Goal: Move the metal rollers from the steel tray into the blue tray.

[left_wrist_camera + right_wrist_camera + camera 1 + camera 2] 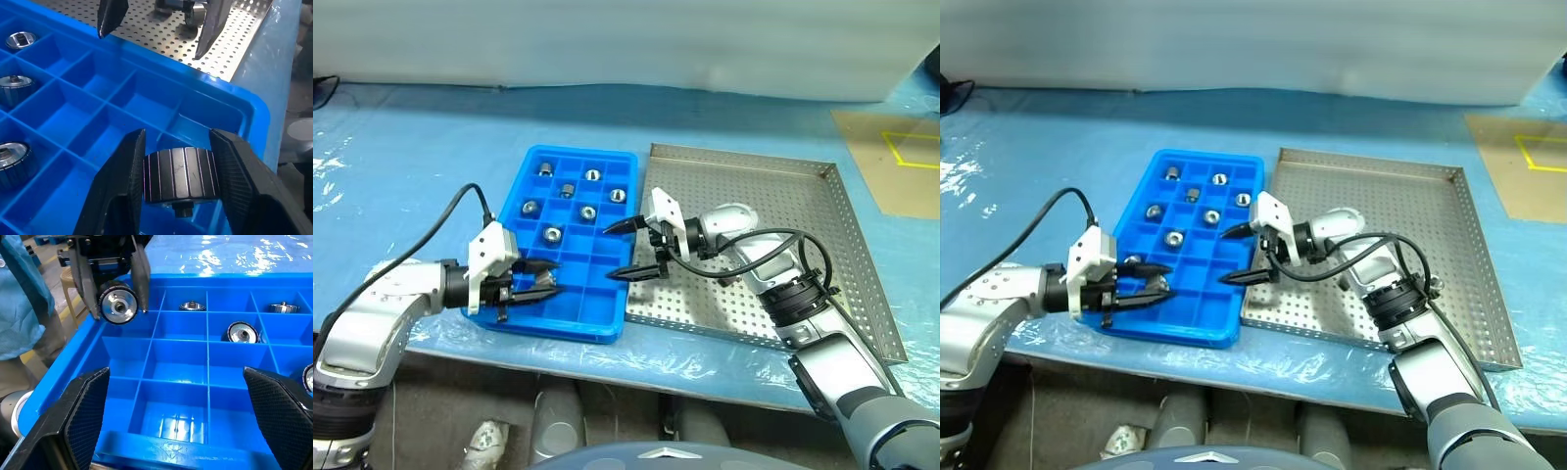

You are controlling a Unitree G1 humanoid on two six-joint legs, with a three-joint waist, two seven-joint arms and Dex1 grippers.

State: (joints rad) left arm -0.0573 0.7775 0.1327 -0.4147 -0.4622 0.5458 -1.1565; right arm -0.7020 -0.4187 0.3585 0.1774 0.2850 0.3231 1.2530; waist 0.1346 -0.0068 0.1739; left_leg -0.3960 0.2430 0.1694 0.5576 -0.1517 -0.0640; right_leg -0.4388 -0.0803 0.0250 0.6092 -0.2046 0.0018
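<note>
Over blue tray [607,328]: roller [180,175] between left claw [548,286] fingers.

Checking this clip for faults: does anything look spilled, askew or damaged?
Nothing stands out. Seven rollers sit in separate compartments of the blue tray, and the left end effector holds another above it.

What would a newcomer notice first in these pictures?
First, the bright blue tray in the middle of the table, with seven metal rollers sitting in its compartments. Next, the left gripper over the tray's near corner, jaws shut on one more roller. The right gripper hangs with jaws wide open at the border between the blue tray and the steel tray, whose visible floor still holds rollers.
</note>
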